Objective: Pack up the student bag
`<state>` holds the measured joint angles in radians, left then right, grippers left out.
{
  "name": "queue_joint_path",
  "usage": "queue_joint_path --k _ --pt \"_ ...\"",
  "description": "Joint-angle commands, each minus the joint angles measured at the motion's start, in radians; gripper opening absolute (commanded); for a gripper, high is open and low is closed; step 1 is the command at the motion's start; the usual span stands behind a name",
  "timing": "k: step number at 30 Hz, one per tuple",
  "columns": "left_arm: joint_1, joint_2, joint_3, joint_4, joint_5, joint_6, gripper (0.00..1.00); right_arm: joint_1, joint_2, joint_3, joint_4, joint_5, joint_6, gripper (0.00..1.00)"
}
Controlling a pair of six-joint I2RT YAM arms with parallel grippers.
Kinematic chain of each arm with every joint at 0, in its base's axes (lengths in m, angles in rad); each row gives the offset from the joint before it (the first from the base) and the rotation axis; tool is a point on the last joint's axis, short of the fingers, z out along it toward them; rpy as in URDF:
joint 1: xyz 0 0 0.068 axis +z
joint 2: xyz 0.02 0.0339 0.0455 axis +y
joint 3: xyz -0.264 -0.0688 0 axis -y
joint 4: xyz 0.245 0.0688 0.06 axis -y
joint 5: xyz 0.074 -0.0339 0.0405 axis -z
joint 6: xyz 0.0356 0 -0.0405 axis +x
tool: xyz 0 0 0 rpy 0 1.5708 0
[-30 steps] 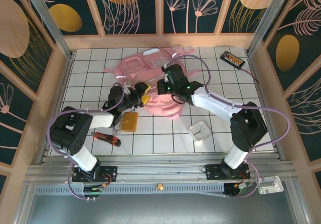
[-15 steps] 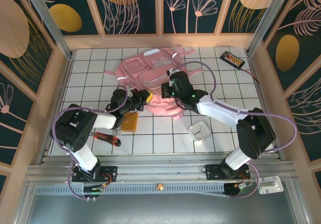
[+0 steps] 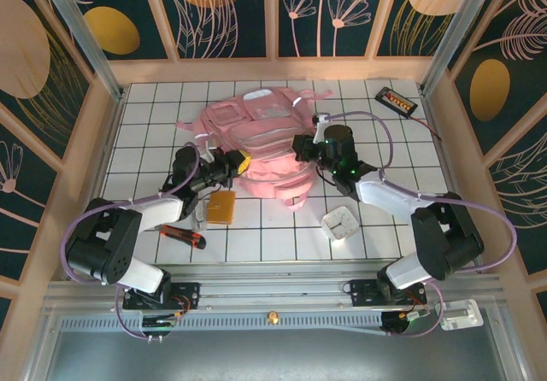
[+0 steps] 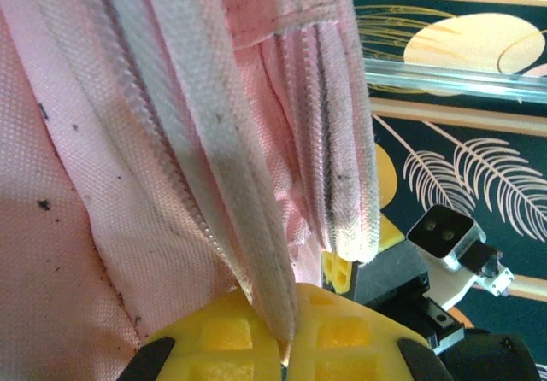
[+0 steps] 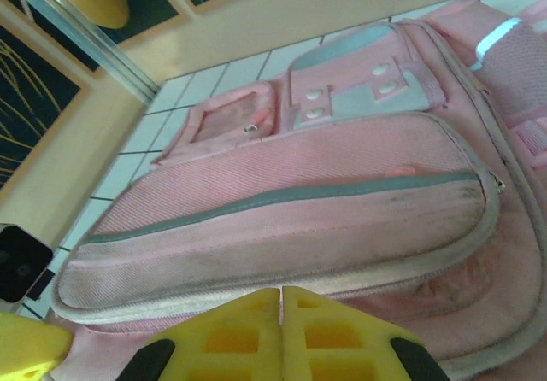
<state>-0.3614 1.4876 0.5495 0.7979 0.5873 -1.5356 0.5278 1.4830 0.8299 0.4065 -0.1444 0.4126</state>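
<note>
The student bag point(image 3: 261, 137), a large pink backpack, lies front-up in the middle of the tiled table. My left gripper point(image 3: 238, 164) is at its near left edge. In the left wrist view the yellow jaws point(image 4: 286, 337) are shut on the pale zip band point(image 4: 231, 167) of the bag's opening. My right gripper point(image 3: 301, 149) sits at the near right side of the bag. Its jaws point(image 5: 281, 300) are shut against the pale rim under the front pocket point(image 5: 291, 219), pinching the bag's edge. The two grippers hold opposite lips of the opening.
An orange-brown flat case point(image 3: 222, 208) and a red and black cutter point(image 3: 181, 234) lie near the left arm. A white square object point(image 3: 341, 222) rests at the near right. A black device with a cable point(image 3: 397, 101) sits at the back right corner.
My left gripper has closed on the bag's zip edge and drawn it left. The right gripper has moved right and back, and the bunched bag now lies spread flatter.
</note>
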Motion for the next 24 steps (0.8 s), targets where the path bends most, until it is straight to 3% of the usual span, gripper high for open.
queue_joint_path --k 1,8,13,18,24 --pt "0.094 -0.075 -0.028 0.016 -0.02 0.029 0.0 -0.147 0.046 -0.018 0.098 0.196 -0.019 0.0" --pt "0.136 -0.099 -0.04 -0.017 -0.014 0.045 0.0 -0.143 -0.051 -0.123 0.174 0.166 0.039 0.0" --pt "0.135 -0.073 -0.019 0.007 -0.002 0.026 0.0 -0.128 -0.142 -0.217 0.218 0.217 0.044 0.0" --pt "0.168 -0.087 -0.018 -0.045 0.023 0.06 0.0 -0.17 -0.102 -0.194 0.239 0.206 0.003 0.0" --pt "0.303 -0.1 -0.027 -0.154 0.076 0.154 0.0 -0.219 -0.018 -0.132 0.285 0.145 0.0 0.0"
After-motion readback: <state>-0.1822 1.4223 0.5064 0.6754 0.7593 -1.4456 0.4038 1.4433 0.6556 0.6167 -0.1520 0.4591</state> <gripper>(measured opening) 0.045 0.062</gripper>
